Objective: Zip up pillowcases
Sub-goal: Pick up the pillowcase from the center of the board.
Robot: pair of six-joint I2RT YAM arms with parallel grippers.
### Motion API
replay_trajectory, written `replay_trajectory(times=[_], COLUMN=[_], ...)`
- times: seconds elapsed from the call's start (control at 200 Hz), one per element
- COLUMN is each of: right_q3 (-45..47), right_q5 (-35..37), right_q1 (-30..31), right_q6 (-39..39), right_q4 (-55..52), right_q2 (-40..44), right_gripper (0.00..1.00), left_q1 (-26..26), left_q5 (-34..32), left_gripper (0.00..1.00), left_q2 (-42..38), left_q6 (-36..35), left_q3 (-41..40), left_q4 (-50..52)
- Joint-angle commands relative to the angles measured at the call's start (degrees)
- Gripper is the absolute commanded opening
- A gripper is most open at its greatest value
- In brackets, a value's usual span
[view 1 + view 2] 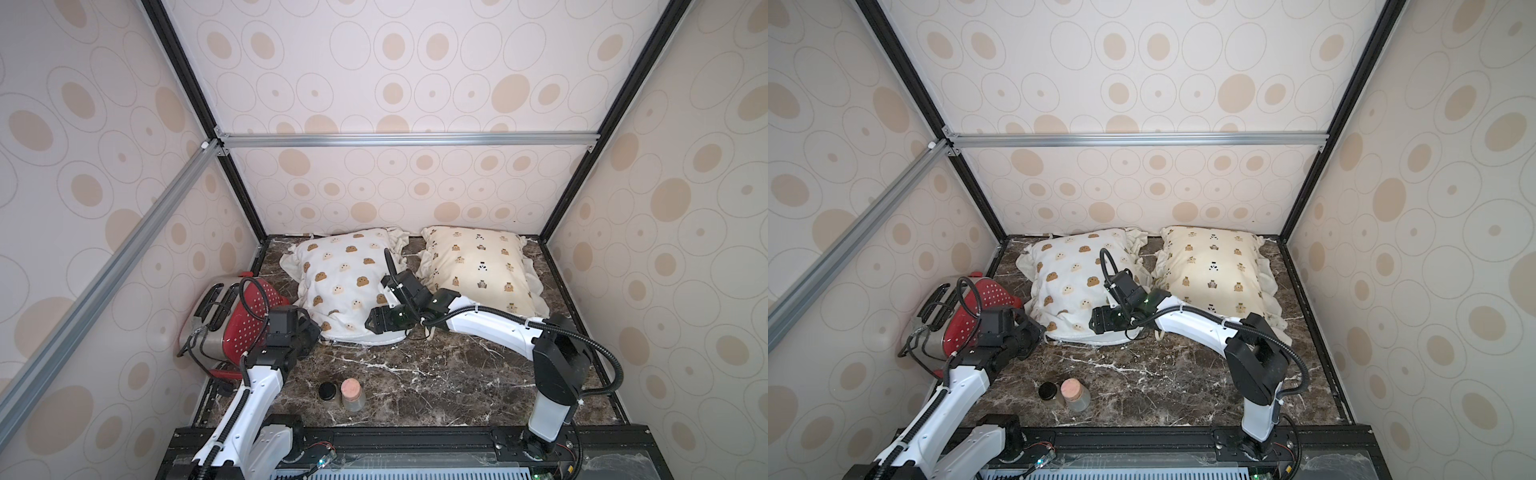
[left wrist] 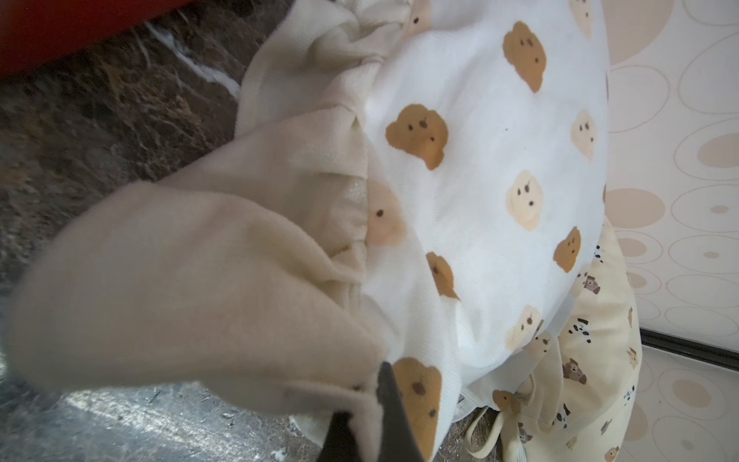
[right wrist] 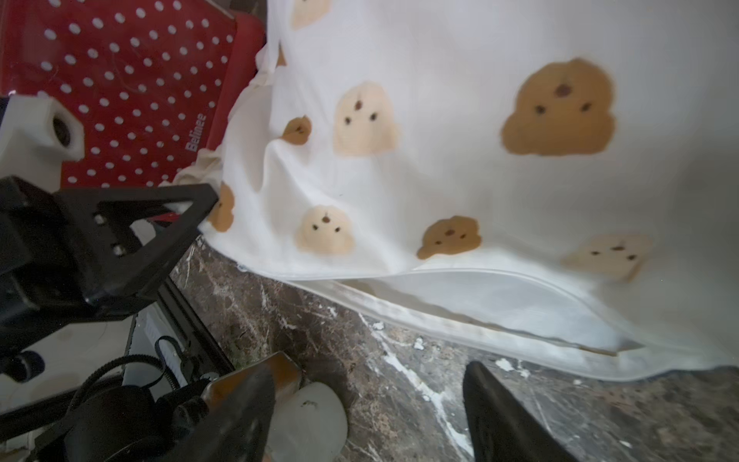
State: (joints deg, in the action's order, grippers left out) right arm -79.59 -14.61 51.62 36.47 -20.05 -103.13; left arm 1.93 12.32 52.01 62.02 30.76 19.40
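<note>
The white pillowcase (image 1: 345,282) lies on the marble tabletop (image 1: 436,374). Its zipper seam (image 3: 480,304) gapes just ahead of my right gripper (image 3: 380,368), whose fingers stand wide apart and hold nothing. My left gripper (image 1: 309,332) is clamped on that pillowcase's corner ruffle (image 2: 200,280), with fabric pinched between its fingers (image 2: 390,404). The cream-yellow pillowcase (image 1: 478,266) sits behind the right wrist, just beside the white one. The red dotted toaster (image 1: 237,320) is just to the outer side of the left fingers. I see 2 jars (image 1: 353,392) well back from both sets of fingers.
</note>
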Motion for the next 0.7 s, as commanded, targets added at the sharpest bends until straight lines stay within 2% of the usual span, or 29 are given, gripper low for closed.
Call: replay_trajectory(times=[0.0,0.321,0.551,0.696], right_q3=[1.01,1.1,2.36,2.64], right_q5=[-1.82,-2.37,-5.13,-5.47], right_q1=[2.17,6.62,7.03,7.78], right_q6=[2.54,3.01,3.49,3.29], right_q4=[3.03,8.31,14.51,17.95], right_q2=[0.37,-4.63,-7.09,-9.34], right_gripper=[0.74,0.61,0.59,0.53], left_q1=[-0.18,-0.18,-0.17,-0.15], left_q5=[1.27,2.13,2.08,2.43], left_gripper=[0.0,0.0,0.0,0.0], left_q2=[-0.91,-1.48,-1.94,-1.19], left_q6=[-1.81,-3.52,-3.92,-4.14], left_q3=[3.3,5.24,5.41,6.12], left_q4=[2.64,4.62,4.97,4.91])
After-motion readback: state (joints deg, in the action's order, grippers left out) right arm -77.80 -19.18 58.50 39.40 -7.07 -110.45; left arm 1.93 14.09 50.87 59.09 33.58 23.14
